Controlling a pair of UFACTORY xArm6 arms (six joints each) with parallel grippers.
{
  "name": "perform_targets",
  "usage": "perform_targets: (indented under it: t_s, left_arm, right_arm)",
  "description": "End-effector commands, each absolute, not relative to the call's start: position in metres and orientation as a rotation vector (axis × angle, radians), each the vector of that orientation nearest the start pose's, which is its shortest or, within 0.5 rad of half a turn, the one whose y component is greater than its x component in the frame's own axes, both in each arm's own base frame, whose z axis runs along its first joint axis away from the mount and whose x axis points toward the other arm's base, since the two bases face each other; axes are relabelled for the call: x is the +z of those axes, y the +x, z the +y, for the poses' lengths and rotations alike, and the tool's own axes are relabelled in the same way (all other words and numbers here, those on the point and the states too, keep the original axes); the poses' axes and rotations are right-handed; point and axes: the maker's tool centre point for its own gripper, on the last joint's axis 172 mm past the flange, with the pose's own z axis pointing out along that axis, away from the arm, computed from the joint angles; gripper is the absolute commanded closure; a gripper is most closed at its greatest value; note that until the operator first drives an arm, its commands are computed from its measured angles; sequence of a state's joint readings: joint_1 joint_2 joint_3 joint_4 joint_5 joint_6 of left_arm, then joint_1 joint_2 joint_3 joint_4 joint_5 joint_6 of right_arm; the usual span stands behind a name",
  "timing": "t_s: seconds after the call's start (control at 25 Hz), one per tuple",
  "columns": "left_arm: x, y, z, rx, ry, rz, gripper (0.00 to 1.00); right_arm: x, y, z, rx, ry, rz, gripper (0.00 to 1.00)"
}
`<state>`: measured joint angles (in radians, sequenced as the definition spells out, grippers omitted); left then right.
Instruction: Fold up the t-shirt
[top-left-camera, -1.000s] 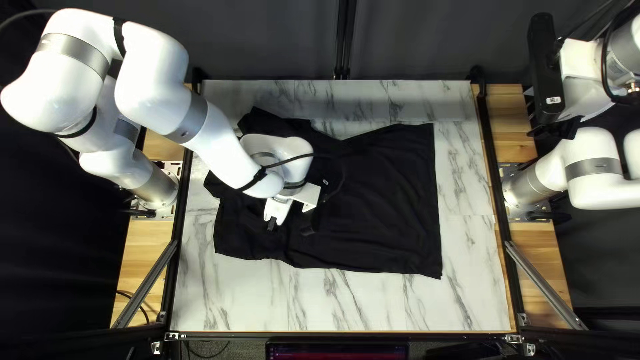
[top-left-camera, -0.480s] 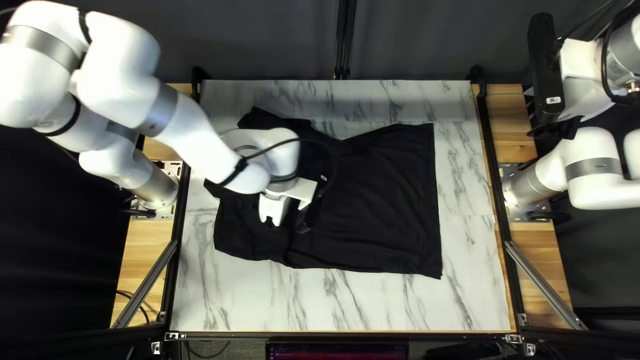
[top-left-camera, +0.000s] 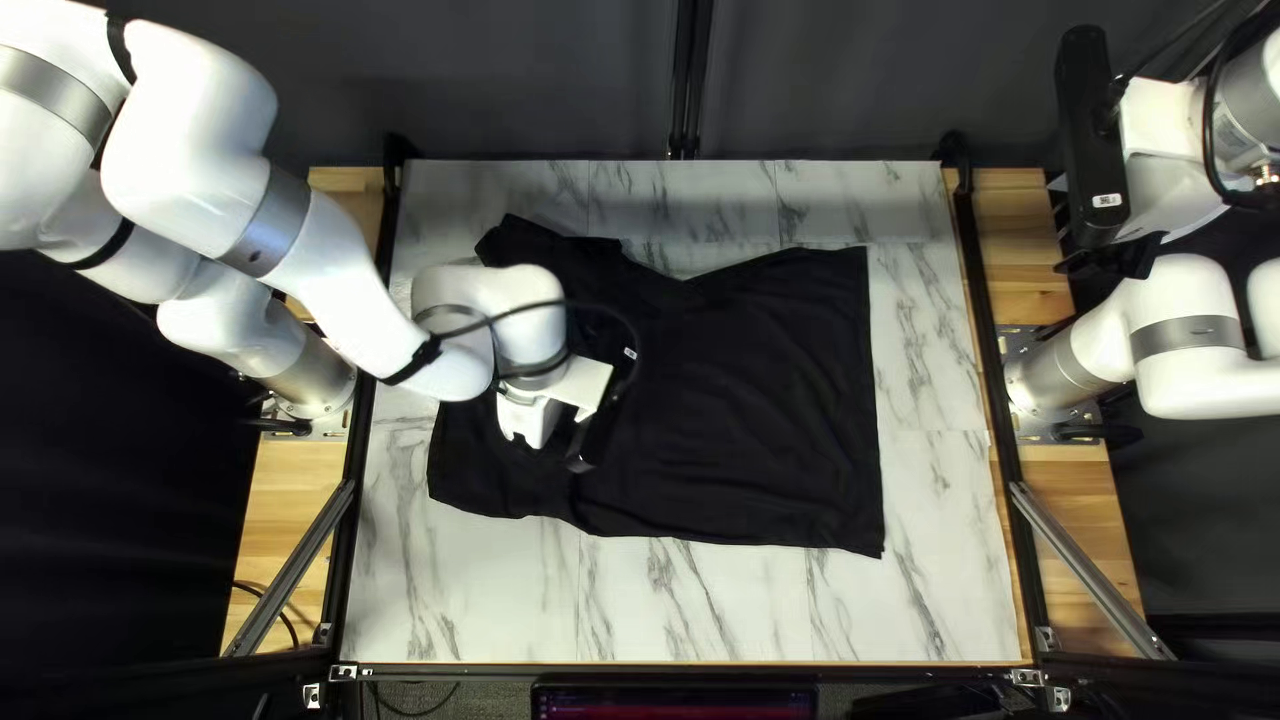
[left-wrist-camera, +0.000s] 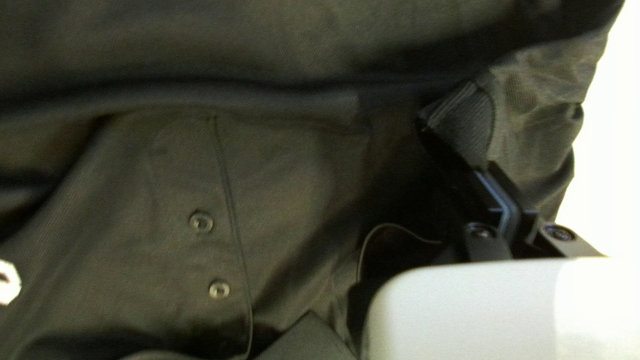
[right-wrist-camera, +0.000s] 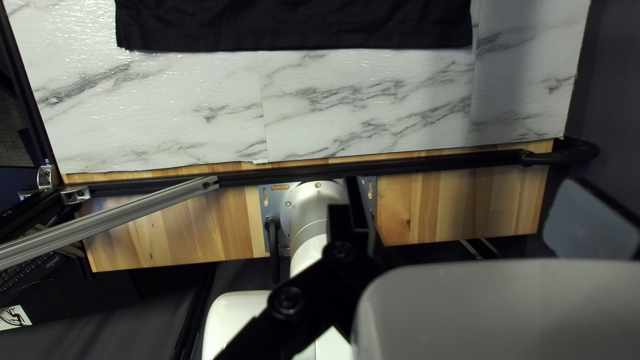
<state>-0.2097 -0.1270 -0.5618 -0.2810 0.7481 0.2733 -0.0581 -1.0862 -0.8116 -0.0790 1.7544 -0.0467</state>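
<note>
Left gripper (left-wrist-camera: 460,115): pressed together low over the garment's collar end, with no cloth clearly pinched; the contact itself is hard to make out.
Right gripper (right-wrist-camera: 467,190): spread wide and out of the work, beyond the hem side, above its own arm's base.
Black t-shirt (top-left-camera: 760,414): laid out on the marbled table (top-left-camera: 720,600), body and straight hem (top-left-camera: 874,400) towards the right of the top left view, collar end at the left under the left arm.
Sleeve (top-left-camera: 534,244): sticks out from the shirt towards the far edge, unfolded; the near side of that end lies out too, partly hidden by the arm.
Buttons (left-wrist-camera: 201,223): two on the front placket, beside the left gripper; the front seems to face up, with ripples around it.
Done: spreading, by my judgement, and little more; no clear fold shows across the body.
Left to do: probably smooth the collar end, turn in sleeves and sides, then double the body.
White patch (left-wrist-camera: 8,283): by the placket, cut off, marking unclear.
Camera labels: one small white label (top-left-camera: 1107,200) on the right arm's camera, another (top-left-camera: 630,354) on the left's; neither legible.
White card (right-wrist-camera: 13,318): dark drawing, no readable words.
</note>
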Motion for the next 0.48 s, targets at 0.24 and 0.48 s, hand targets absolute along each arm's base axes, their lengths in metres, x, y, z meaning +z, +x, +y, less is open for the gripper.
perform_targets:
  t_s: [0.24, 0.48]
  left_arm:
    - [0.085, 0.337, -0.131, -0.009, -3.114, 0.549, 0.00]
    - [0.098, 0.319, -0.123, -0.060, -3.029, 0.609, 0.00]
  right_arm:
    - [0.376, 0.184, -0.033, -0.224, -3.217, 0.051, 0.00]
    - [0.376, 0.184, -0.033, -0.224, -3.217, 0.051, 0.00]
